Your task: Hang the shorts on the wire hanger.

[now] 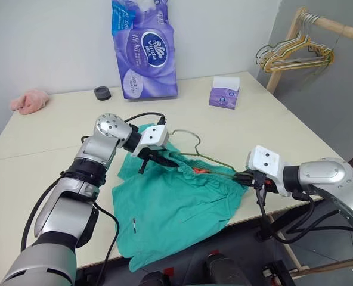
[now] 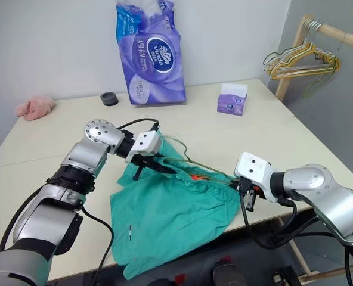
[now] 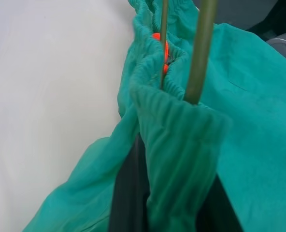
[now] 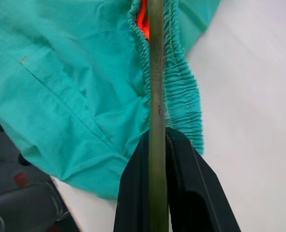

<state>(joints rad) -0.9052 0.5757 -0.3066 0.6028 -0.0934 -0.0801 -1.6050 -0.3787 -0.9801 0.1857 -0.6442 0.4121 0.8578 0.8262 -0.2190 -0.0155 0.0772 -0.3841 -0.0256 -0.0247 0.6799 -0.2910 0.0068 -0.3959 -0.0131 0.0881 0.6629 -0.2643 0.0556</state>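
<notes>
Right wrist view, right gripper (image 4: 157,145) clamped on wire hanger (image 4: 155,72), left gripper (image 3: 167,193) pinched on shorts (image 1: 170,208) waistband, tissue box (image 1: 223,94) near table (image 1: 57,131) far edge.

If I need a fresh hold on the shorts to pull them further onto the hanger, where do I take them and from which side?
Probably the gathered waistband of the shorts, on the stretch between the left gripper and the right gripper. Come from above, jaws straddling the band: it stands up as a thick ridge along the wire hanger, while the legs lie flat and thin on the table.
</notes>
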